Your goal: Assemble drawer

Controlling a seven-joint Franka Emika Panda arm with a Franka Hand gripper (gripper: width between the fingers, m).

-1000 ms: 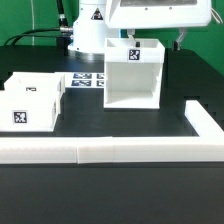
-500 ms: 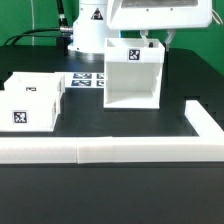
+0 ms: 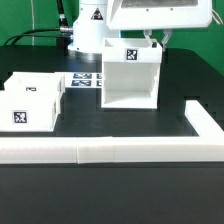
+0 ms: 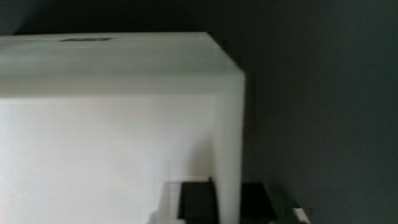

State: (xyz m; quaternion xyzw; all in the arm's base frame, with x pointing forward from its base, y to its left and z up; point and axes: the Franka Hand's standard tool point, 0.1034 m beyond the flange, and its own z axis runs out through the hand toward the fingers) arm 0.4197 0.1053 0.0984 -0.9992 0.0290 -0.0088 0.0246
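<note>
The big white boxy casing point(image 3: 128, 85) stands on the black table, its open front facing the camera and a tag on its top. My gripper point(image 3: 155, 40) is at the casing's far top corner on the exterior view's right, its fingers in view below the white hand. In the wrist view the casing point(image 4: 107, 120) fills most of the picture. My gripper point(image 4: 228, 205) straddles its thin side wall, with one dark finger point(image 4: 192, 205) on each side, shut on that wall. Two small white trays point(image 3: 40, 88) point(image 3: 22, 110) with tags sit together at the exterior view's left.
A long low white wall strip point(image 3: 110, 150) runs across the front and turns back at the exterior view's right point(image 3: 205, 120). The marker board point(image 3: 88, 79) lies flat between the trays and the casing. The robot base point(image 3: 90, 30) stands behind.
The casing has slid a little toward the exterior view's left, with my gripper closing at its top corner. The trays have not moved.
</note>
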